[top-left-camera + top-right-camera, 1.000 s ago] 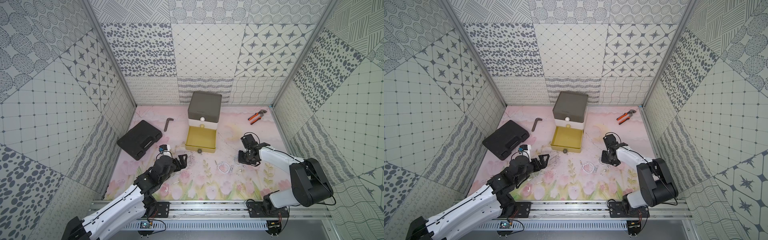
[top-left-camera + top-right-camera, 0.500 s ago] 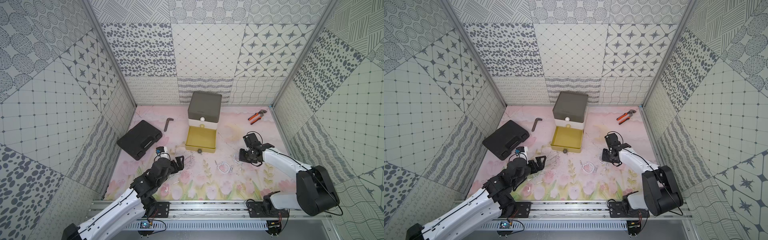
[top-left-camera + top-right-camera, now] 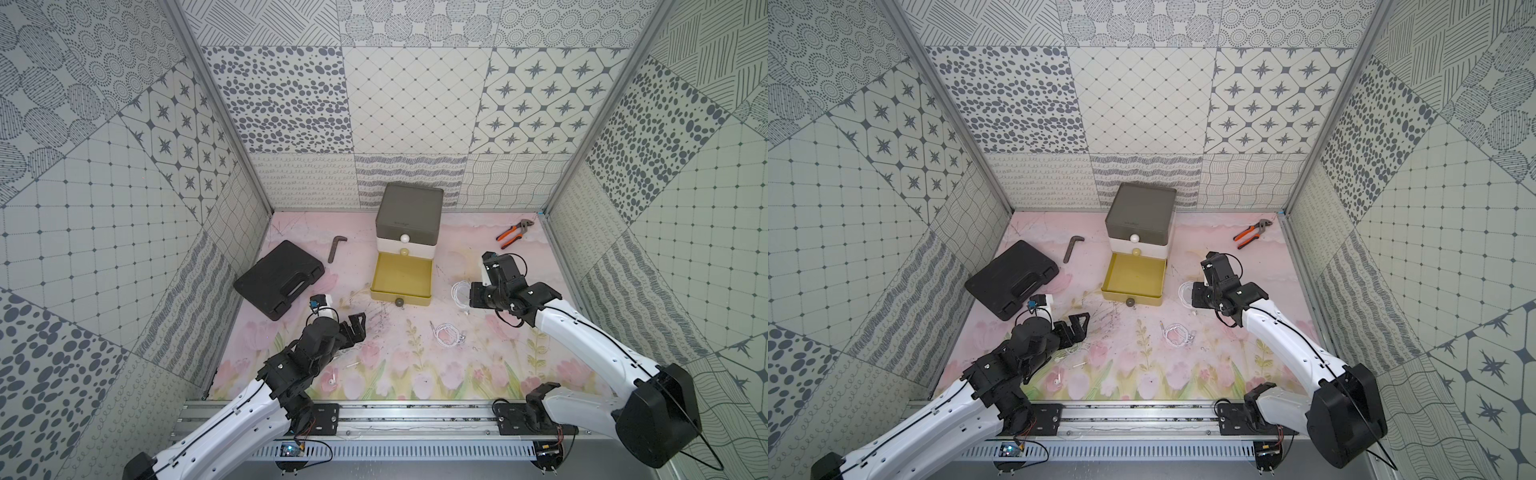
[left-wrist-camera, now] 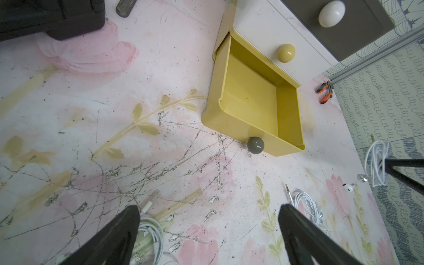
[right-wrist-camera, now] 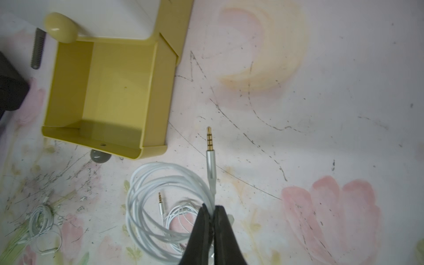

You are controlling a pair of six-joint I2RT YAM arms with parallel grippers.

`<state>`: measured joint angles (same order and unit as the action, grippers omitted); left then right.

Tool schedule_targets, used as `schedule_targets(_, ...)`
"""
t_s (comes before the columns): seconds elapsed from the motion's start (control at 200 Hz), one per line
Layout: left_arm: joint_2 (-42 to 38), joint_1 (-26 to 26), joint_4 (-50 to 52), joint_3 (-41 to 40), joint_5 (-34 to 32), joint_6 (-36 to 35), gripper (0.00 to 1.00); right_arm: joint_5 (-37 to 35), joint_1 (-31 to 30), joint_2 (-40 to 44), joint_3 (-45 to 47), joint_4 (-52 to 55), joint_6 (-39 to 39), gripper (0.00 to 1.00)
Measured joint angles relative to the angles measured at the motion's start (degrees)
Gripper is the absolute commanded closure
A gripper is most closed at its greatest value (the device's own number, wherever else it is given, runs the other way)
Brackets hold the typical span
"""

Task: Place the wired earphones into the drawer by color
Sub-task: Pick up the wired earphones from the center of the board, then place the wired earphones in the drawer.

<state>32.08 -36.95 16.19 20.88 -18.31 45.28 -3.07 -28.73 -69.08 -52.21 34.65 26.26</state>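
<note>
Your right gripper [image 5: 213, 207] is clamped on a white earphone coil [image 5: 210, 165], just beside the open yellow drawer [image 3: 399, 296]. Your left gripper [image 4: 208, 206] stands wide apart above a second coil [image 4: 151, 229] on the surface [image 3: 478, 374].

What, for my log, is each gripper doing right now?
Left gripper: open, holding nothing.
Right gripper: closed on the white earphones.

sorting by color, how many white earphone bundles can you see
3: one bundle pinched in the right gripper, one on the mat, one by the left gripper. More may be hidden.
</note>
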Motion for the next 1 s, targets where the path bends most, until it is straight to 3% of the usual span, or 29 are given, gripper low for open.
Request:
schedule_targets(0.505,-3.8,0.0,2.9,-1.0,-0.1,0.9,0.01,-6.0,-13.0,-14.6,-13.7,-10.5,-2.1,1.0)
schedule_targets(1.001,-5.5,0.0,5.6,-1.7,-0.3,2.3,0.01,-10.0,-14.3,-30.0,-15.7,-19.1,-2.3,1.0)
